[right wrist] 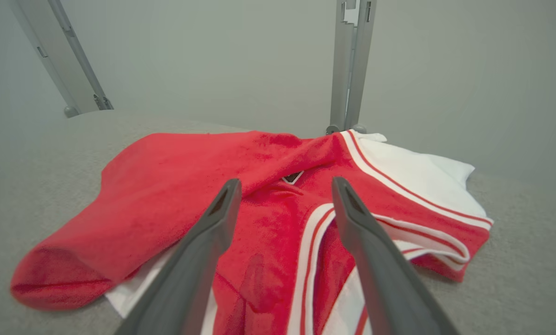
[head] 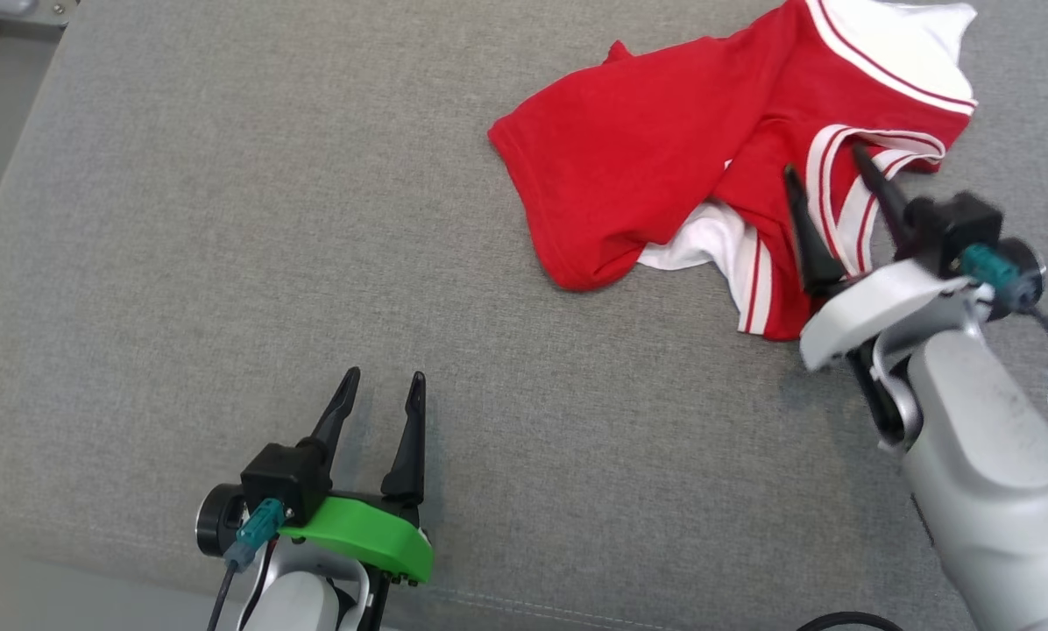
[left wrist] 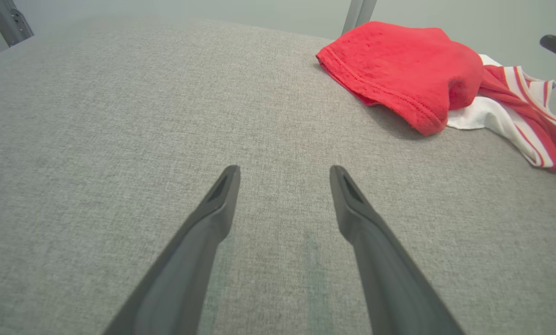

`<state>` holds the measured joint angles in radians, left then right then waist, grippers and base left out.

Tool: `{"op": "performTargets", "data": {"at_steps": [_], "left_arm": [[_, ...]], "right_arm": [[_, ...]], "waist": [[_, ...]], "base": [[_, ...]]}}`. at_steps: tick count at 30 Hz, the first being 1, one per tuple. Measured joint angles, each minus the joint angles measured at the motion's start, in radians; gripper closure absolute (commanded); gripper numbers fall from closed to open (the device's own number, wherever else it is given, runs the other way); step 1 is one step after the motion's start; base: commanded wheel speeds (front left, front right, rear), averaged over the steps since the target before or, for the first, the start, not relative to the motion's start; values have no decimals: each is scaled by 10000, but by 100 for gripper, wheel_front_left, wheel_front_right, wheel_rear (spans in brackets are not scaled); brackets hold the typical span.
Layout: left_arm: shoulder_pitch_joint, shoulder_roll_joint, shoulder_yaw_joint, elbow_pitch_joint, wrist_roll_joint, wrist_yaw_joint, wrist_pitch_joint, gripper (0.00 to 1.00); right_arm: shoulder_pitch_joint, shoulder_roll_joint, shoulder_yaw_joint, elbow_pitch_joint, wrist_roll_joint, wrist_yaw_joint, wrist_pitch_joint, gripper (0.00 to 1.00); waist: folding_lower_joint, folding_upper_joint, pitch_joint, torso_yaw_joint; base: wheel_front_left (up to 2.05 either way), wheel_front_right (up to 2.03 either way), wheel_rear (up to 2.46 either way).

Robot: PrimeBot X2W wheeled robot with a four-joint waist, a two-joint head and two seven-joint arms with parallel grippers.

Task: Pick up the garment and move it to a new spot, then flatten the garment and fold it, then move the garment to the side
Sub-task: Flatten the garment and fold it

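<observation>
L gripper (head: 384,375): sits low near the front edge of the grey fabric surface (head: 226,219). Fingers apart, nothing betw. them. Bare fabric under it and straight ahead. The garment (head: 664,149) lies well ahead and off to its right, no contact. Judgement: L arm is parked clear so the R arm can take the first grab w/o crowding.

Garment: red w/ white panels and red/white stripe trim. It is crumpled and doubled over itself. One white panel is tucked under the red, another sticks out at the far end. Not flat, so the pick-and-move step looks not yet done.

R gripper (head: 824,160): fingers apart, not clamped on anything. Tips are over the near striped edge of the garment. In the R wrist view, cloth lies betw. and below the fingers, w/ the red bulk ahead-left and the white panel ahead-right. Can't tell if the tips touch the cloth. Judgement: it is held open across a bunched ridge so that closing pinches a fold. That prob. takes several layers at once.

Counts:
- Garment: 1.
- Grippers: 2, w/ 2 fingers each, both pairs spread.
- Metal posts (right wrist: 352,65) beyond the surface: 2.
</observation>
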<state>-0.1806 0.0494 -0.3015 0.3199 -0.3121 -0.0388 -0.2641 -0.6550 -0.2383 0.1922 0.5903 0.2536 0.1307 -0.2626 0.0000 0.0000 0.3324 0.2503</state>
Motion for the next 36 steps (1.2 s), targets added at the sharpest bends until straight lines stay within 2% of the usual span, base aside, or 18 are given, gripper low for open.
{"op": "performTargets", "data": {"at_steps": [5,10,21,22,23,24,25,31,36], "left_arm": [[7,-2,6,73,35,-67,0,0],[64,-2,58,178,79,-144,0,0],[267,2,245,384,46,-180,0,0],[267,2,249,380,35,-180,0,0],[267,2,247,380,33,-180,0,0],[268,0,249,380,33,-180,0,0],[268,0,257,376,31,-180,0,0],[276,2,441,370,29,-186,0,0],[458,0,520,416,98,-274,0,0]], "right_arm": [[1613,190,1310,-598,456,0,2,0],[2092,167,2307,-591,481,2,0,0],[1682,272,2376,991,-405,2,-27,2],[1634,313,2336,1081,-458,2,-31,57],[1576,336,2299,1166,-556,2,-33,75],[1531,364,2240,1233,-612,2,-33,75],[1498,385,2190,1273,-660,2,-33,100],[1623,226,1870,918,-792,4,-15,100],[2452,-477,1388,226,-700,4,-15,100]], "waist": [[0,0,-304,-484],[0,0,-493,-723],[0,0,-484,-360],[0,0,-475,-347],[0,0,-466,-337],[0,0,-460,-333],[0,0,-455,-336],[0,0,-537,-555],[0,0,-846,-868]], "base": [[0,0,0],[0,0,0],[0,0,0],[0,0,0],[0,0,0],[0,0,0],[0,0,0],[0,0,0],[0,0,0]]}}
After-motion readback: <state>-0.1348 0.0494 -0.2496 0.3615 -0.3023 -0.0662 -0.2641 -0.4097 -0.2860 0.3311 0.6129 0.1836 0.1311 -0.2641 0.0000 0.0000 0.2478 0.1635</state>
